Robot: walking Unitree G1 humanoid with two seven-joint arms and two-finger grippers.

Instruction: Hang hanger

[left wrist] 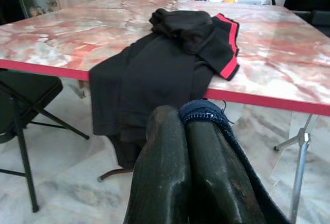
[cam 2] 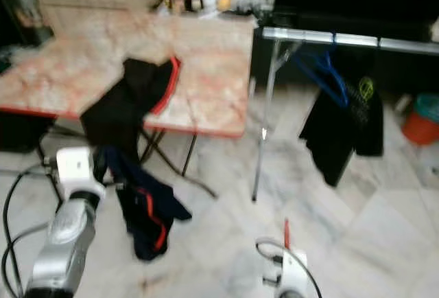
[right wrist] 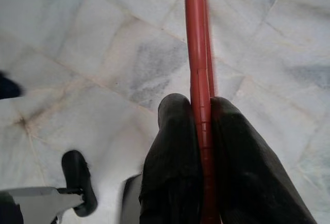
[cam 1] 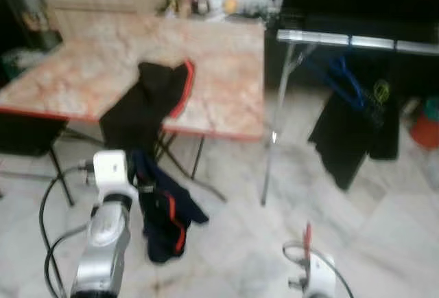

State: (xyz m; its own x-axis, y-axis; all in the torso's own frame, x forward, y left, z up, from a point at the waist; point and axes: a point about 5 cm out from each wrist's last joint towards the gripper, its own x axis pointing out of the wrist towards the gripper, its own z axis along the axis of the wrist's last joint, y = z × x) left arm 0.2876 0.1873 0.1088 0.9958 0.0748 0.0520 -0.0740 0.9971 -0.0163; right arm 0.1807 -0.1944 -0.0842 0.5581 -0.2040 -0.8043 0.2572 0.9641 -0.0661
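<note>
My right gripper [right wrist: 198,105] is shut on a thin red hanger [right wrist: 196,38], low over the marble floor; the hanger's red tip [cam 1: 306,236] sticks up above that wrist. My left gripper [left wrist: 183,118] is shut on the collar of a navy garment with red stripes [cam 1: 164,219], which hangs from it towards the floor in front of the table. A silver clothes rail [cam 1: 350,40] stands at the right. On it hang a blue hanger [cam 1: 346,82] and a black garment [cam 1: 350,140].
A pink marble table with a red edge [cam 1: 226,71] stands ahead, with a black, red-trimmed garment [cam 1: 147,102] draped over its front. A dark folding chair [left wrist: 20,95] stands at the left. An orange bucket [cam 1: 426,130] sits at the far right.
</note>
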